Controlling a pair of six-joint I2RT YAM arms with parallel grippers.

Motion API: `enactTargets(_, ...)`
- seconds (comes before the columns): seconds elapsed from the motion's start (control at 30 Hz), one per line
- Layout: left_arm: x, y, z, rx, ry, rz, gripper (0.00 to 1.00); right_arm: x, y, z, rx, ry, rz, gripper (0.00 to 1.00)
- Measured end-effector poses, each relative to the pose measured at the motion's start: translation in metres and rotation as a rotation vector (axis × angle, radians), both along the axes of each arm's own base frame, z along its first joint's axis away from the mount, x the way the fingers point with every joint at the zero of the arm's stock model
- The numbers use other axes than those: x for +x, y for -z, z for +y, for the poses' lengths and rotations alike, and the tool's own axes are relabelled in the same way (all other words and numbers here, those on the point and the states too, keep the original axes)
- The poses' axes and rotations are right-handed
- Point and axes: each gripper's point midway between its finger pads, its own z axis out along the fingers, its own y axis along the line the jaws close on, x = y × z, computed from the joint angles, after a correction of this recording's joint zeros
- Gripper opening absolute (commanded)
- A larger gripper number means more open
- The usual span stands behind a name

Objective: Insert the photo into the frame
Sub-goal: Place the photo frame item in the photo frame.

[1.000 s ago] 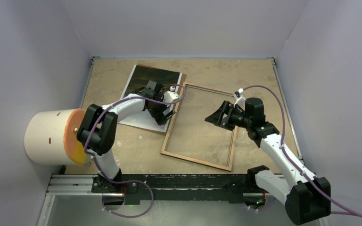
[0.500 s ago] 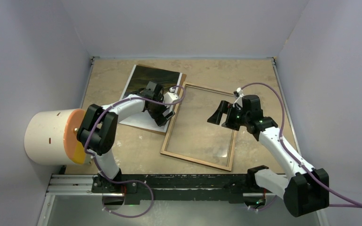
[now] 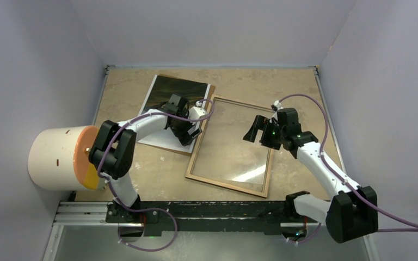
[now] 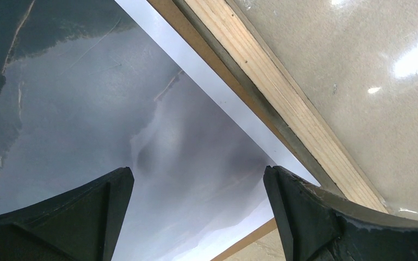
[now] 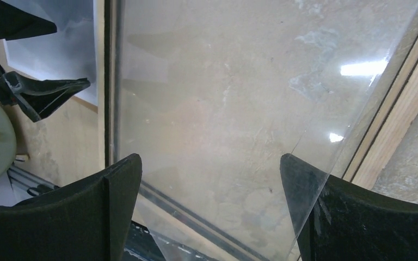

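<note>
Tan, scuffed worktop boxed by pale lilac walls. Frame lying wood-side up; photo just left of it. Left jaws gaping above photo, right jaws gaping above frame.

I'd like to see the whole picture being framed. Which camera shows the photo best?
The top external view: the photo shows nearly whole, with the left arm crossing it. Left wrist shows a close grey patch; right wrist only a pale edge.
</note>
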Motion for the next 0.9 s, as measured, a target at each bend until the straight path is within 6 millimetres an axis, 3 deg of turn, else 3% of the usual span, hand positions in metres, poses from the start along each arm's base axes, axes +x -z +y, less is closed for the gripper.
enactTargets(0.67, -0.003, 0.004, 0.001, 0.006, 0.009, 0.003, 1.0, 0.011, 0.047, -0.024, -0.176, 0.054, 0.093, 0.99)
enactTargets(0.9, -0.004, 0.004, -0.001, 0.006, 0.014, 0.001, 1.0, 0.016, 0.05, -0.035, -0.231, 0.093, 0.083, 0.99)
